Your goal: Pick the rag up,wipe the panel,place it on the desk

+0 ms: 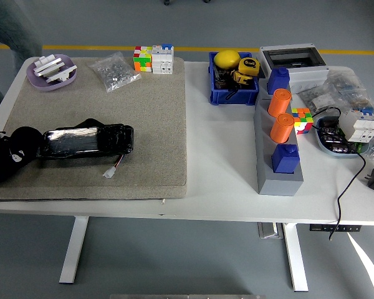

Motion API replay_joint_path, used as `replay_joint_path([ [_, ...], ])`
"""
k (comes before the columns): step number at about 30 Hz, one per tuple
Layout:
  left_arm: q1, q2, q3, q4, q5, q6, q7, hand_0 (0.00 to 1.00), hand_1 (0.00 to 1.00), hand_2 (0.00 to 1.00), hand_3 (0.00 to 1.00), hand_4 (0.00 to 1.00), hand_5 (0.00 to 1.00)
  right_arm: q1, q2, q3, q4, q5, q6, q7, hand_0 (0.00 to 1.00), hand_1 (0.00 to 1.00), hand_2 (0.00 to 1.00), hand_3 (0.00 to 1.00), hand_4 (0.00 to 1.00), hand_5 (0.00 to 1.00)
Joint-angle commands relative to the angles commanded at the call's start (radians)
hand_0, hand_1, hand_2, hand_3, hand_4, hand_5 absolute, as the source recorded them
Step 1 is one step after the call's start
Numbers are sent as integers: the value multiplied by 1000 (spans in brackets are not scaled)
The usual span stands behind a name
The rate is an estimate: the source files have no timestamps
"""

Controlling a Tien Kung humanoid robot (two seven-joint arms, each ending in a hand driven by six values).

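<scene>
Head view shows only the left hand over the table, at the far left edge, so I cannot tell how the fingers stand, and places can only be given by the sides the hands would reach in from.

Nearest, at the left edge, a black crumpled lump with white marks (9, 156) lies on the grey mat (143, 124). I take it for the rag, though I cannot be sure. It touches a black wrapped pack (87, 142) with a short lead. Across the table on the right stands the grey panel (280, 177), carrying two blue caps and two orange ones in a row.

Risks, as I judge them:
- A grab at the rag may catch the pack and drag it, since they touch.
- The raised caps may snag the cloth during the wipe.
- A colour cube (302, 119) sits just beside the panel, and a black cable (352, 180) runs near it. A wide sweep could knock either.

Containers:
- The right tray (327, 144) holds wiring and white breakers.
- The blue bin (234, 94) holds a yellow tape measure and a yellow round thing.
- The clear bag (114, 71) holds small metal parts.
- The purple dish (50, 84), far left, holds white pieces.
- The grey box (293, 56), farthest back, shows nothing inside that I can make out.
</scene>
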Motion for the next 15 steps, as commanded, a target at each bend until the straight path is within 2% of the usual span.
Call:
replay_joint_path([
  [4, 2, -2, 1, 1, -5, 3, -4, 828, 888, 886, 649, 722, 240, 1, -1, 2, 0, -2, -3, 1, 770, 663, 686, 589, 998, 503],
  [5, 3, -3, 0, -2, -5, 4, -6, 691, 876, 890, 623, 669, 193, 1, -1, 2, 0, -3, -4, 2, 770, 661, 685, 587, 998, 502],
  [10, 6, -3, -1, -9, -5, 20, -15, 691, 876, 890, 623, 669, 193, 1, -1, 11, 0, -8, -9, 8, 770, 661, 685, 587, 998, 502],
  [11, 7, -3, 0, -10, -6, 23, -16, 356, 671, 853, 606, 284, 52, 1, -1, 12, 0, -9, -9, 9, 767, 658, 685, 586, 998, 500],
  [15, 9, -5, 8, -14, -4, 38, -18, 356, 671, 853, 606, 284, 52, 3, -1, 22, 0, -13, -13, 14, 767, 658, 685, 586, 998, 500],
])
